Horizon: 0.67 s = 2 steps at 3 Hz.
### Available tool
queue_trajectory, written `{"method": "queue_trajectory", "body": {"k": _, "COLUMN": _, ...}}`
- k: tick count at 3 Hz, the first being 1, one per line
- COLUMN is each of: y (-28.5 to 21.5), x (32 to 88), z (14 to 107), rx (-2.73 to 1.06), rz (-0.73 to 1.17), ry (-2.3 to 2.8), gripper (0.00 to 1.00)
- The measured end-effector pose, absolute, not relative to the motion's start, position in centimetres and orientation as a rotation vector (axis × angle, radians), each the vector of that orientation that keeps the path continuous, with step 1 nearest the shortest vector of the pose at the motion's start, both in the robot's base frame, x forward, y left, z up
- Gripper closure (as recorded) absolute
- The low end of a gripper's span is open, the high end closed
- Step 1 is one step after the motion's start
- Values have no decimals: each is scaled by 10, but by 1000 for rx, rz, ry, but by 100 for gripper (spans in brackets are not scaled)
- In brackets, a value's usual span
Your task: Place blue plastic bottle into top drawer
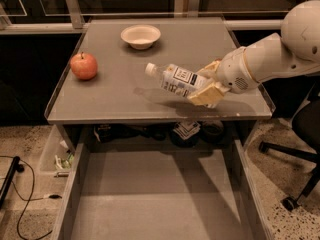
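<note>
The blue plastic bottle [176, 80], clear with a white cap and a white label with dark print, lies tilted in the air above the grey tabletop, cap pointing left. My gripper [209, 83] is shut on the bottle's base end, with cream fingers [207, 94] above and below it. The arm reaches in from the right. The top drawer [155, 194] stands pulled out below the table's front edge, its flat grey floor bare.
A red apple [83, 66] sits at the tabletop's left. A white bowl [140, 35] stands at the back middle. The tabletop [115, 99] has a raised rim. A chair base [295, 159] stands at the right, cables [20, 194] on the floor at the left.
</note>
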<state>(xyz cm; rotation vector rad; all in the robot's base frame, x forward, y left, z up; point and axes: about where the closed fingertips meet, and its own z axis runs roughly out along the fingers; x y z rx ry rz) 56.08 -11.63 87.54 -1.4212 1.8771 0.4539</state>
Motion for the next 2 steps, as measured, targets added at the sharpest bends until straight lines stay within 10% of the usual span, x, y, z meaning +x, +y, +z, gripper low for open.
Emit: {"method": "queue_trajectory", "body": {"k": 2, "y": -102, "x": 502, "z": 887, "rx": -1446, "rz": 438, "ry": 1778, "gripper": 100}}
